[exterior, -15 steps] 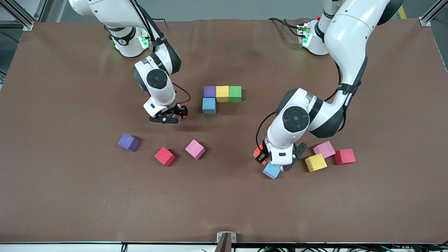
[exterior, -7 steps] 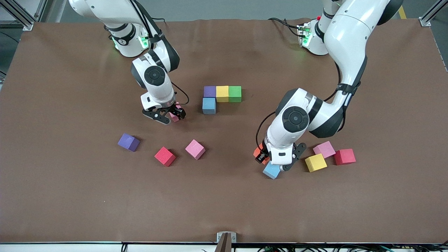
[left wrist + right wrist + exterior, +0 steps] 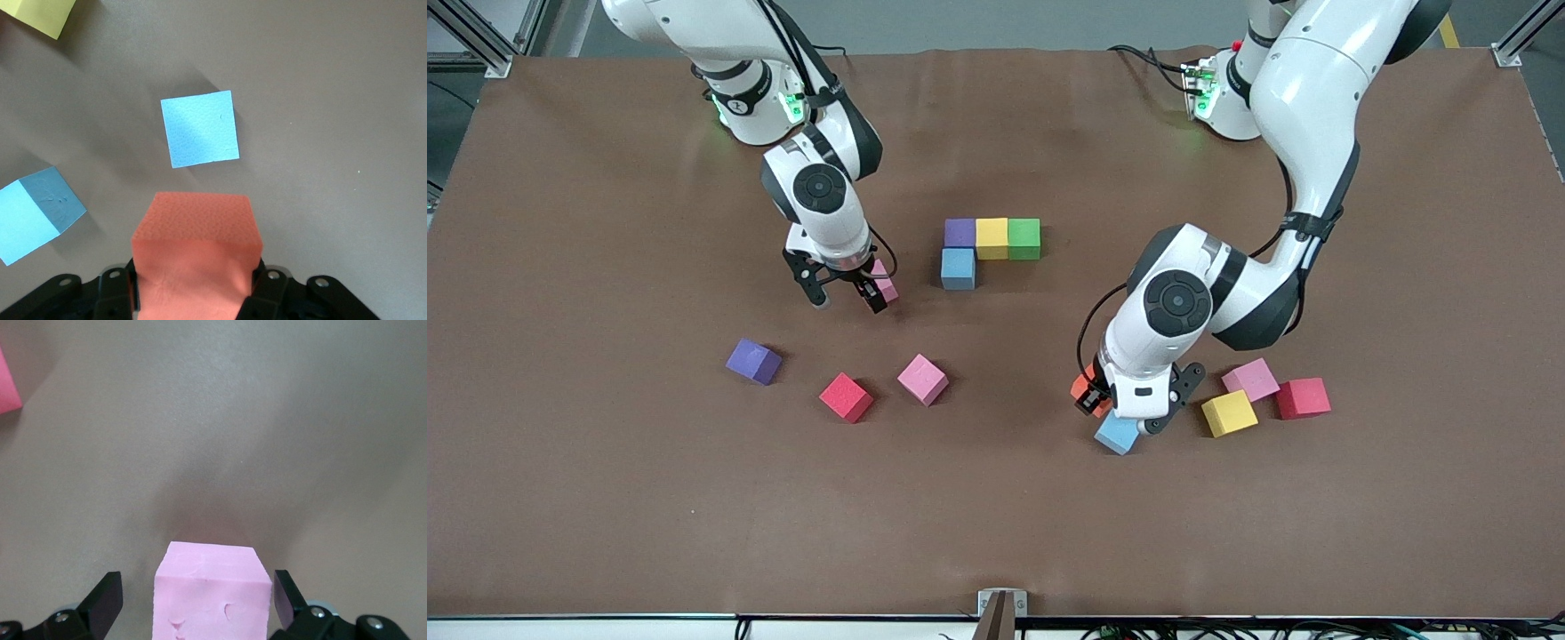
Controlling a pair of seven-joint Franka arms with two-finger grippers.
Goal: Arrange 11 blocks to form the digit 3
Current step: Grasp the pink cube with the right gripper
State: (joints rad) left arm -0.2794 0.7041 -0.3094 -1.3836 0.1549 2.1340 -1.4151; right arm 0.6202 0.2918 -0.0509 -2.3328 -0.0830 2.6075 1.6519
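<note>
Four blocks form an L near mid-table: purple (image 3: 959, 232), yellow (image 3: 991, 238) and green (image 3: 1024, 238) in a row, with light blue (image 3: 958, 268) in front of the purple one. My right gripper (image 3: 845, 292) is open, and a pink block (image 3: 212, 593) stands between its fingers with a gap on each side. My left gripper (image 3: 1092, 398) is shut on an orange block (image 3: 195, 247), held over a light blue block (image 3: 200, 129). A second light blue block (image 3: 37, 217) lies close by.
Loose purple (image 3: 753, 361), red (image 3: 846, 397) and pink (image 3: 922, 380) blocks lie nearer the front camera than my right gripper. Pink (image 3: 1250, 379), yellow (image 3: 1229, 413) and red (image 3: 1303, 397) blocks cluster beside my left gripper, toward the left arm's end.
My right gripper has turned about its wrist and shifted slightly toward the robots' bases, with the pink block staying between its fingers. The left arm has not moved.
</note>
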